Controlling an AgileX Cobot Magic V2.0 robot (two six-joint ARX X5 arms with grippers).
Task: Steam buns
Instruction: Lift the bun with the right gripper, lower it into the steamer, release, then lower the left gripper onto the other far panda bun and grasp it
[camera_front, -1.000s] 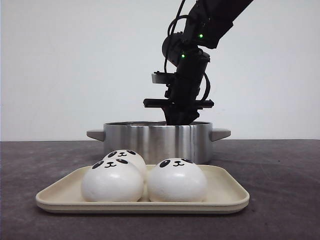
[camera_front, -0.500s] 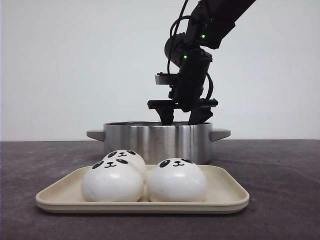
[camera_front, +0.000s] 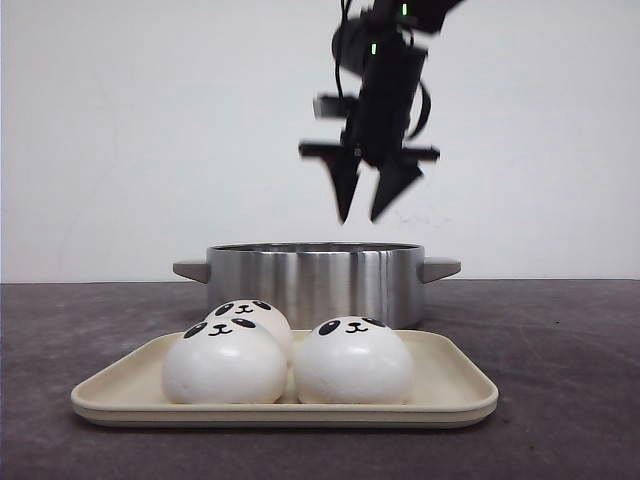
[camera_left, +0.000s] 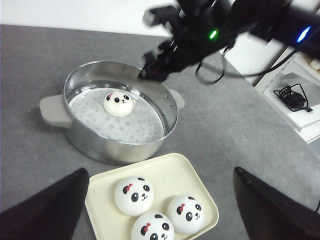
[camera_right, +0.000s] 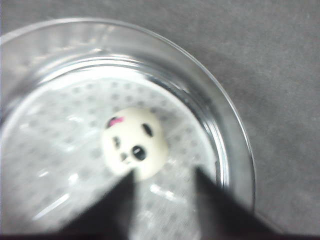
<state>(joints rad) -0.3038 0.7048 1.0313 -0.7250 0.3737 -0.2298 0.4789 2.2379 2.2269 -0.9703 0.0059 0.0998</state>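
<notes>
Three white panda buns (camera_front: 353, 360) sit on a cream tray (camera_front: 455, 385) at the front; they also show in the left wrist view (camera_left: 133, 195). A fourth bun (camera_left: 118, 103) lies on the perforated plate inside the steel steamer pot (camera_front: 315, 283), and shows in the right wrist view (camera_right: 134, 142). My right gripper (camera_front: 368, 212) is open and empty, raised above the pot. My left gripper (camera_left: 160, 210) is open and empty, high above the tray; it is not in the front view.
The pot has side handles (camera_front: 441, 268) and stands behind the tray on a dark grey table (camera_front: 560, 340). A white box and black cables (camera_left: 292, 97) lie beyond the table at the right arm's side.
My right gripper opened inside the pot, left the bun there, and has risen well above the rim. The tray buns have not moved.
</notes>
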